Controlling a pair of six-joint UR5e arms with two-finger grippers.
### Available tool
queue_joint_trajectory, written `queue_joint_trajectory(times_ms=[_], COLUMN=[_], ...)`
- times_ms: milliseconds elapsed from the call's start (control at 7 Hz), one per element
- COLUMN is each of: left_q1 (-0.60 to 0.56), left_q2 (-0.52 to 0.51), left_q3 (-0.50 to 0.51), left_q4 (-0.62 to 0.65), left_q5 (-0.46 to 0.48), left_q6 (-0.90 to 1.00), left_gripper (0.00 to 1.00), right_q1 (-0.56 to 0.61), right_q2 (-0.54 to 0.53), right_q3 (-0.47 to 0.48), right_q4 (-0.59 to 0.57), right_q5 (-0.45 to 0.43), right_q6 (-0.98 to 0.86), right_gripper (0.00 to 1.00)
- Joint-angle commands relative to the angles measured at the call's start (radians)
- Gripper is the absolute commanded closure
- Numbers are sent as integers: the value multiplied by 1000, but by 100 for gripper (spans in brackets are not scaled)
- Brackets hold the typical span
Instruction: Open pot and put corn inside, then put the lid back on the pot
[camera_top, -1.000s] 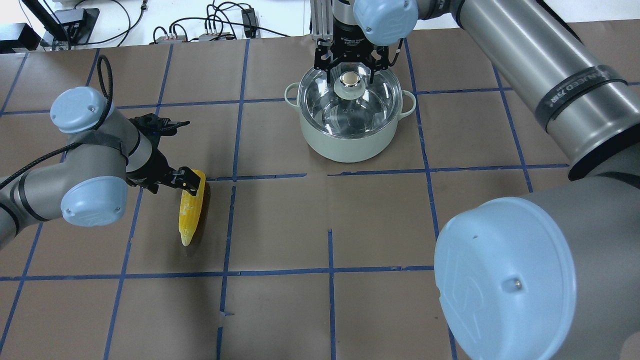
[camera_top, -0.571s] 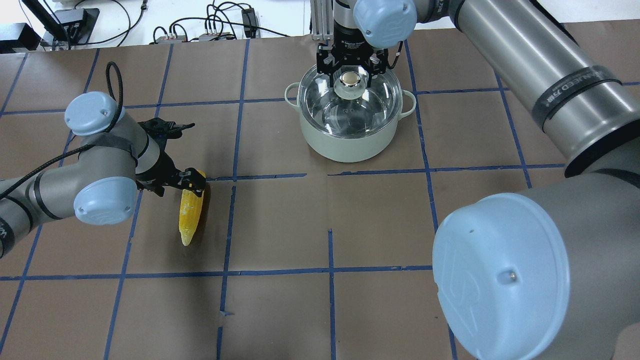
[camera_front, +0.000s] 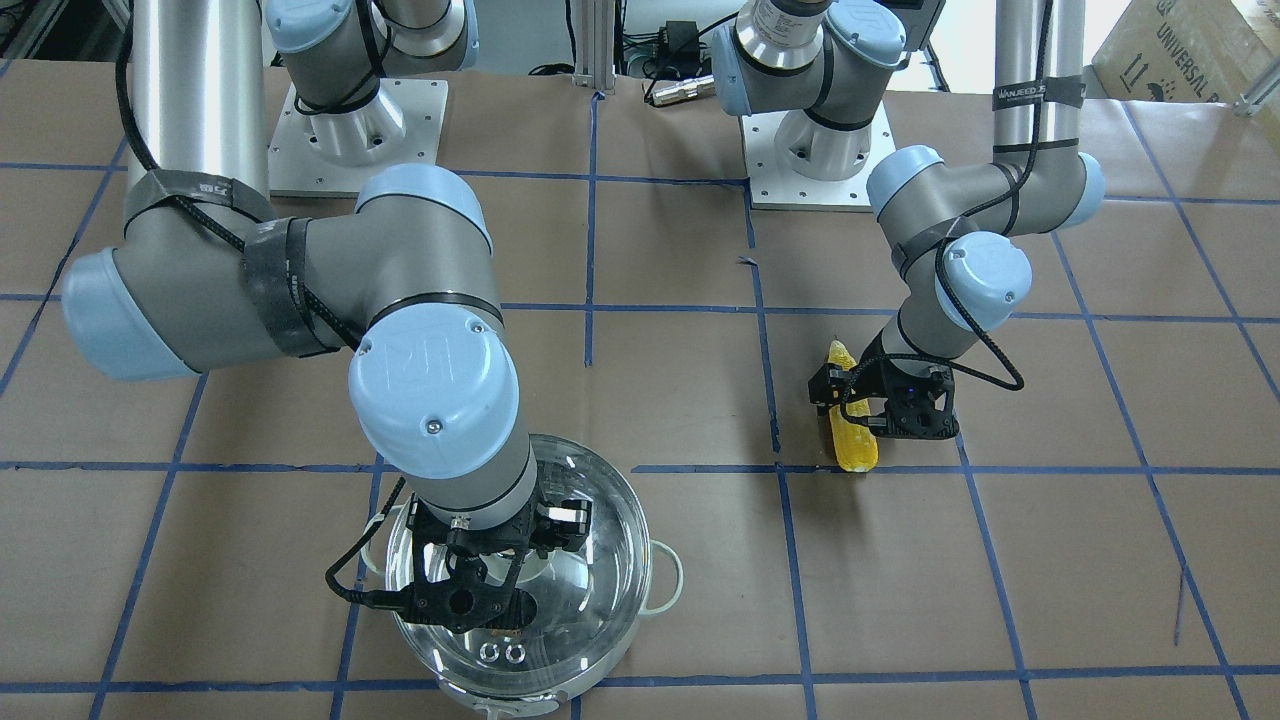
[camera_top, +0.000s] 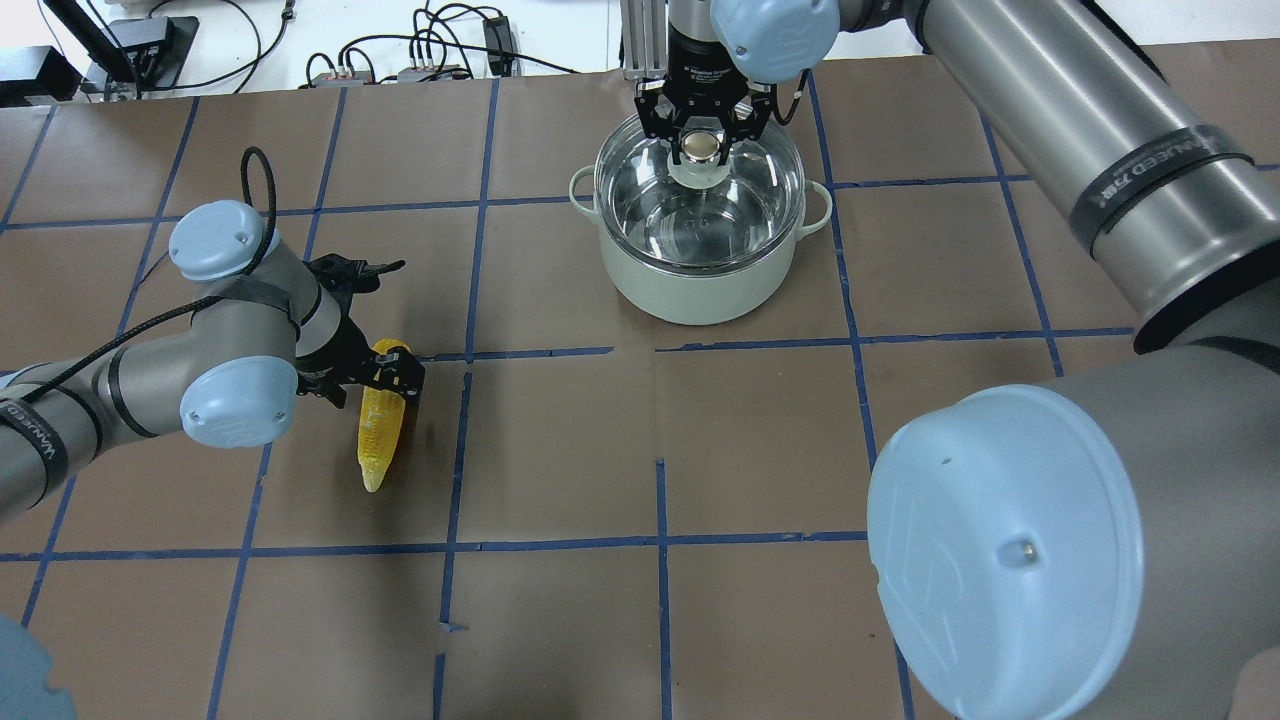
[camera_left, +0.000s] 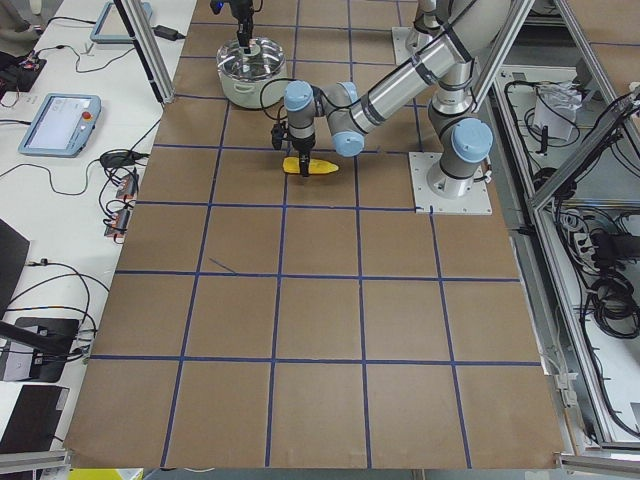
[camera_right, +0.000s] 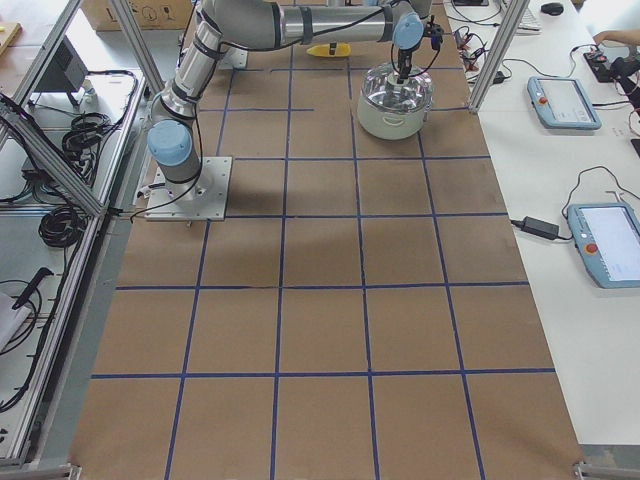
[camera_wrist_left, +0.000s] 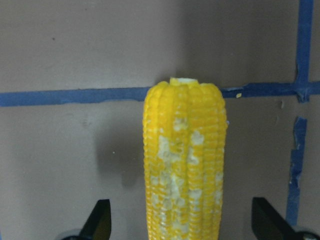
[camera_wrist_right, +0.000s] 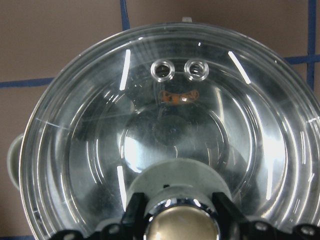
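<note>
- Since a second ago, the left gripper (camera_top: 392, 368) has slid across in the overhead view and now straddles the middle of the corn (camera_top: 380, 435), where before it sat at the ear's side.
- Over the same second, the right gripper (camera_top: 703, 148) has closed in on the knob (camera_wrist_right: 181, 227) of the lid (camera_top: 700, 215), and the knob shows slightly farther up that view.
- Left fingers are spread wide: in the left wrist view the fingertips (camera_wrist_left: 97, 222) stand well apart from the ear on both sides, touching nothing.
- Corn lies flat on the brown table (camera_top: 760, 450), its blunt end at a blue tape line (camera_wrist_left: 75, 96) and its pointed end toward the robot, well apart from the pot (camera_top: 700, 290).
- Right fingers are clamped on the knob, one on each side, as the right wrist view shows.
- Glass lid covers the pot's mouth; whether it rests on the rim or is raised off it I cannot tell.
- Two vent rings (camera_wrist_right: 162, 70) sit side by side on the lid, on the part farthest from the robot.
- Pot stands upright on the far middle of the table, a pale loop handle at each side.
</note>
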Motion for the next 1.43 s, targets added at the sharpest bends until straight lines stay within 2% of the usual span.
queue_joint_trajectory(times_ms=[0, 143, 286, 429, 571, 714, 857, 1000, 1286], left_q1=[-12, -24, -54, -74, -96, -160, -238, -295, -474], left_q2=[2, 17, 40, 56, 66, 82, 65, 1, -231], left_q3=[0, 9, 29, 78, 172, 316, 513, 678, 976], left_q4=[8, 7, -7, -79, -187, -351, -512, -621, -665], left_q5=[-2, 0, 8, 11, 11, 11, 12, 11, 11], left_q6=[-17, -87, -95, -113, -151, -219, -292, -337, -512], left_gripper=[84, 95, 95, 95, 95, 95, 95, 95, 95], right_q1=[0, -24, -94, -155, -200, -269, -341, -404, -480], right_q2=[-23, -30, -30, -37, -40, -40, -37, -36, -31], right_q3=[-54, -63, -63, -63, -60, -56, -50, -46, 2], right_q4=[80, 97, 157, 177, 198, 199, 205, 241, 255], right_q5=[20, 11, 11, 12, 2, 3, 5, 3, 2], right_q6=[-3, -56, -163, -252, -376, -473, -577, -638, -677], right_gripper=[77, 77, 81, 80, 80, 80, 81, 82, 82])
